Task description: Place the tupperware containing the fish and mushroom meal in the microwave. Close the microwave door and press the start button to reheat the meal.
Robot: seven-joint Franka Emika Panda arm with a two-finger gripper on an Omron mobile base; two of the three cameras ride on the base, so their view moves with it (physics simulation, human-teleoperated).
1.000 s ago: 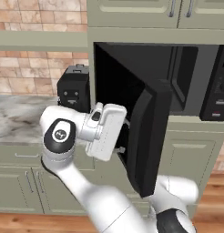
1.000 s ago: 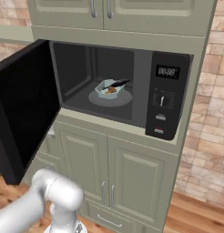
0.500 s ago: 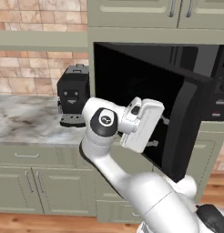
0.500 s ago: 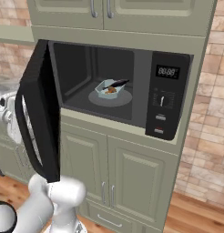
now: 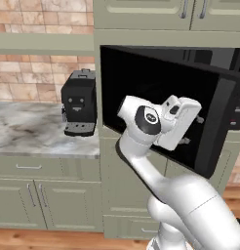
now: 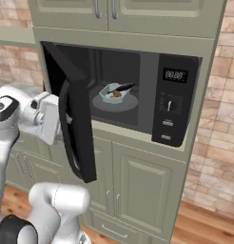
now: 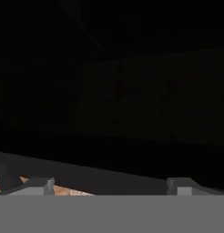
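Microwave door (image 6: 77,128) half-swung — stiff, hinged, glossy, likely slippery; best pushed flat on outer panel. Gripper (image 7: 109,184) spread wide, empty, pressed near door. Tupperware (image 6: 113,93) inside on turntable.

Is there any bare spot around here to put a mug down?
The marble counter left of the coffee machine is bare. The microwave is crowded: the tupperware sits on its turntable, and the half-shut microwave door with the gripper against it blocks the way.

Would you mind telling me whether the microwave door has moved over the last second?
Yes. The microwave door has swung toward closing: its free edge now stands much nearer the button strip, covering part of the cavity's left side.
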